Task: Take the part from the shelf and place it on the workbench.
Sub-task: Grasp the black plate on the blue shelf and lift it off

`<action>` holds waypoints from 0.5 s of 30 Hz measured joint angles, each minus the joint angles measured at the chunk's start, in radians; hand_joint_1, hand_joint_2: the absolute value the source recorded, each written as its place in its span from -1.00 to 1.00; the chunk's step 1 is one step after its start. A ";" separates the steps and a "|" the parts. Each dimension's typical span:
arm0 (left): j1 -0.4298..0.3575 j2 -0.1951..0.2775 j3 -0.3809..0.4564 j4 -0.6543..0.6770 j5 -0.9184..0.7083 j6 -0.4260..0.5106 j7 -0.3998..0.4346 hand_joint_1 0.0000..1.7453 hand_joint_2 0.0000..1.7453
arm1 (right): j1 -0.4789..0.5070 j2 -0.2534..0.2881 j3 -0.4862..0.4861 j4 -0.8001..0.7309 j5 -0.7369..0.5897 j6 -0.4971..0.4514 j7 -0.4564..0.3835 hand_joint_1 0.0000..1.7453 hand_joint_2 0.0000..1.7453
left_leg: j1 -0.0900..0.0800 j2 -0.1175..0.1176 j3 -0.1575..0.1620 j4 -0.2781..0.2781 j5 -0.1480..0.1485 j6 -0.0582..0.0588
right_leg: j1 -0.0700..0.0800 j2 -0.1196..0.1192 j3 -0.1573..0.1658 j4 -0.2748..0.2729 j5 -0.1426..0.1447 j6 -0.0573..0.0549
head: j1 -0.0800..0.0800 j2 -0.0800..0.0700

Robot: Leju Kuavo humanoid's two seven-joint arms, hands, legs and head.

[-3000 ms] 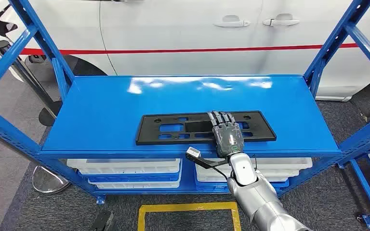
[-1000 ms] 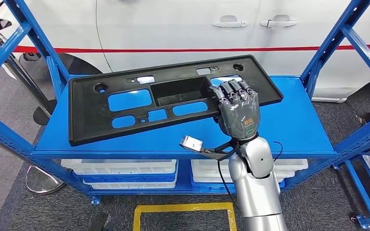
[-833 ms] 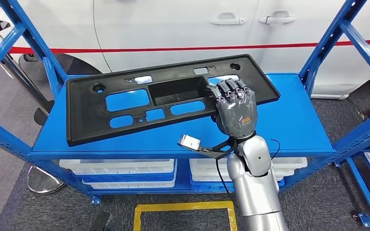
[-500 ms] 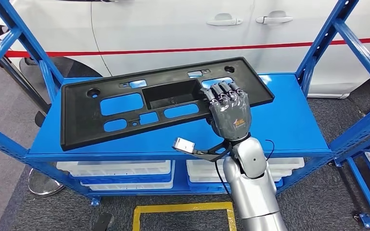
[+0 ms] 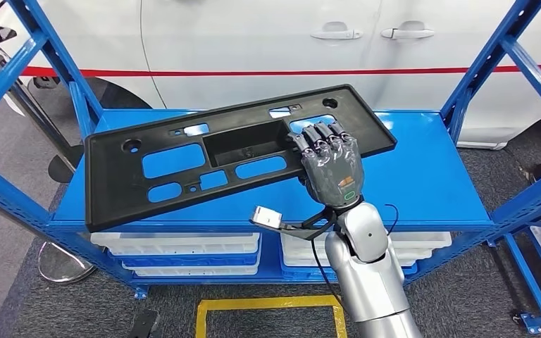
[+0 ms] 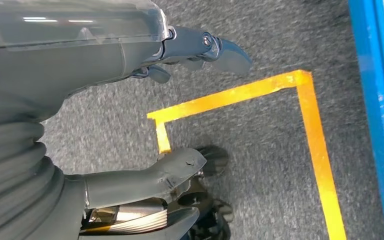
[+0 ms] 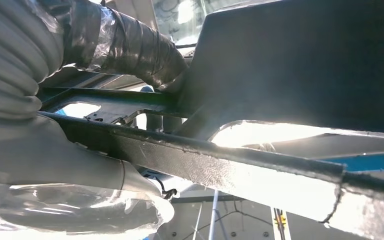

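Note:
The part [image 5: 243, 148] is a long black plastic panel with several cut-outs. My right hand [image 5: 331, 169] grips its near edge right of the middle and holds it tilted above the blue shelf top [image 5: 423, 176], its left end hanging lower over the shelf's front edge. In the right wrist view the panel's dark underside [image 7: 290, 60] crosses close in front, with my fingers [image 7: 130, 45] wrapped over its edge. My left hand [image 6: 80, 50] hangs above the grey carpet with its fingers apart and nothing in it.
A white car [image 5: 253, 42] with a red stripe stands right behind the shelf. Blue uprights [image 5: 486, 56] frame both sides. White bins [image 5: 183, 246] fill the lower level. Yellow tape [image 5: 275, 306] marks a square on the carpet at my feet.
Three seconds ago the panel lay flat on the shelf under my right hand. It is now lifted and tilted, and in the last second it drifted slightly left and lower.

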 joint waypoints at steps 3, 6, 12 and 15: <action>0.000 -0.001 0.000 0.000 0.003 0.001 0.005 -1.00 1.00 | -0.003 -0.001 0.001 -0.001 -0.009 0.000 -0.005 1.00 1.00 | -0.003 -0.002 -0.005 0.009 -0.001 -0.005 | 0.003 0.000 0.095 -0.181 0.080 -0.010 | 0.000 0.000; 0.000 -0.001 0.000 0.000 0.004 0.001 0.006 -1.00 1.00 | -0.005 -0.001 0.002 -0.003 -0.014 0.000 -0.012 1.00 1.00 | -0.006 -0.002 -0.014 0.013 0.005 -0.022 | 0.007 0.002 0.113 -0.231 0.097 -0.021 | 0.000 0.000; 0.000 -0.003 -0.001 0.000 0.003 0.001 0.008 -1.00 1.00 | -0.011 0.001 0.003 -0.006 -0.025 0.000 -0.029 1.00 1.00 | 0.005 -0.001 -0.084 0.203 -0.145 -0.051 | 0.001 -0.006 0.084 -0.247 0.139 -0.050 | 0.000 0.000; 0.000 -0.003 -0.001 0.000 0.003 0.001 0.009 -1.00 1.00 | -0.011 0.001 0.003 -0.006 -0.025 0.000 -0.034 1.00 1.00 | 0.008 -0.001 -0.074 0.262 -0.177 -0.058 | 0.002 -0.008 0.050 -0.246 0.165 -0.048 | 0.000 0.000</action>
